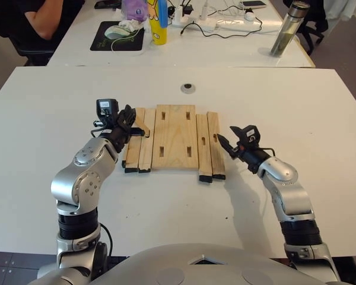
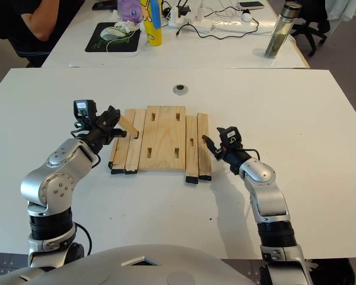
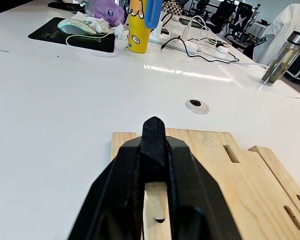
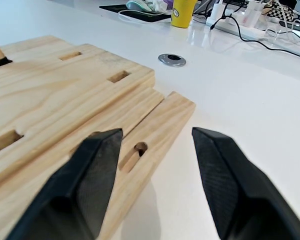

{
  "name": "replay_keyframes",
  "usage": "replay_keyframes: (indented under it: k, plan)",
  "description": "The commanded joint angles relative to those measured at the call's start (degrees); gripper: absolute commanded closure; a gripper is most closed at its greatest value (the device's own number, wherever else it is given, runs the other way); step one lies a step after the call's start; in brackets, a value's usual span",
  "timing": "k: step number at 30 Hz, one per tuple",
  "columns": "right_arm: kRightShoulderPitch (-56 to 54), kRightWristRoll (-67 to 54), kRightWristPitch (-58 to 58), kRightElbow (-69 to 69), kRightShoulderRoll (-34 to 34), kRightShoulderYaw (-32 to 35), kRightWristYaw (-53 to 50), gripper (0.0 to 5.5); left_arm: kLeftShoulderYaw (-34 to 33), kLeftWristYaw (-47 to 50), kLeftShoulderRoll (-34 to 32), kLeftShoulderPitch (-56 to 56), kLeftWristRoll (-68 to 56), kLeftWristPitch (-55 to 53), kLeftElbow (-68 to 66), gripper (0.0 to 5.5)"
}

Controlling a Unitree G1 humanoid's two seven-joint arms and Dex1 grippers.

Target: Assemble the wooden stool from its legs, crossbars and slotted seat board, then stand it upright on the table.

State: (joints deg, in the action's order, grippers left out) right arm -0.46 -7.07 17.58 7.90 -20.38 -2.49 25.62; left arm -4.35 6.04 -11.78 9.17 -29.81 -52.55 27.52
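Flat at the middle of the table, the slotted seat board, with two legs just beside each long edge. Likely light, stiff, dry wood with little slip; best taken across the narrow edges, clear of the slots. Clenched in the left gripper, a thin crossbar, tilted above the left-hand pair. Partly open beside the outer right leg, the right gripper, grasping nothing.

Left claw hides most of the crossbar clamped in it, leaving a narrow strip visible. Seat board and rightmost leg run past the frame's edge in the right wrist view.
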Motion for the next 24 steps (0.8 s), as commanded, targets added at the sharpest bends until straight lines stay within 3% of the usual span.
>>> replay_keyframes:
  k: [1,14,18,24]
  plan:
    - [-0.55,0.68,4.57,3.48,0.48,-0.47,-1.97,2.92,4.07,-0.48,-0.97,-2.65,3.62,-4.84,-5.74,5.07]
    - [0.9,1.6,9.77,6.87,2.05,-1.35,-5.9,2.92,-7.07,1.64,1.89,-1.02,2.73,-7.24,-9.85,5.07]
    - [1.26,2.05,10.37,7.57,2.9,-1.85,-6.76,2.92,-2.14,-1.19,-0.51,0.22,4.04,-7.7,-9.94,5.07]
    - [1.32,2.36,11.03,7.6,3.44,-1.97,-7.65,2.92,11.76,-8.42,-7.59,2.34,9.24,-4.29,-9.16,5.07]
